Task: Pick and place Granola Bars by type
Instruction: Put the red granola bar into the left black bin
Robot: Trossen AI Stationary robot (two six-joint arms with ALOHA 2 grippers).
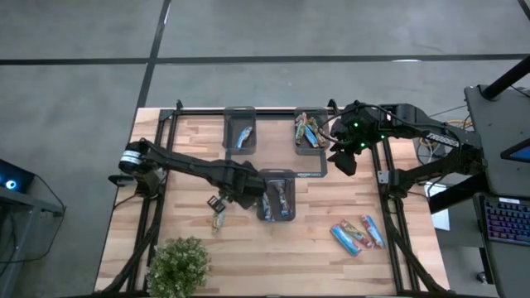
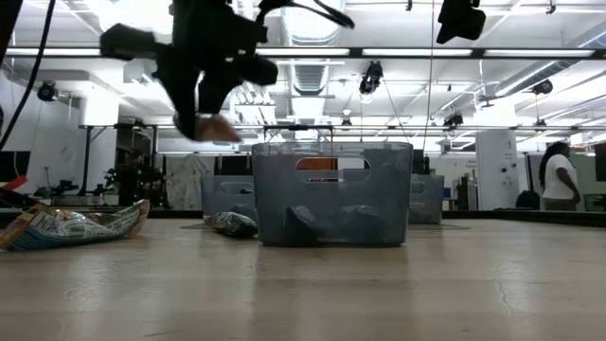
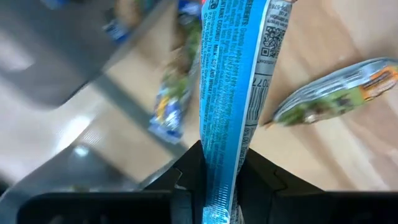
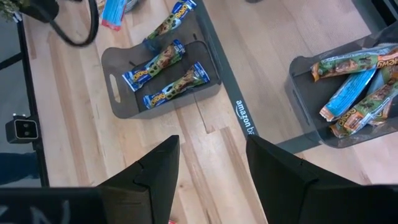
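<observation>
The left gripper (image 1: 220, 201) pinches a blue bar (image 3: 231, 93) beside the near tray (image 1: 277, 199), likely needing carrying to the back left tray, while the right gripper (image 4: 211, 180) waits open.

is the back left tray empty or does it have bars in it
Not empty. The high view shows one blue-wrapped bar lying inside the back left tray; nothing else shows in it.

Bare wood between middle tray (image 1: 277, 197) and loose bars (image 1: 358, 235), plant (image 1: 178, 265) blocking near-left corner
</observation>
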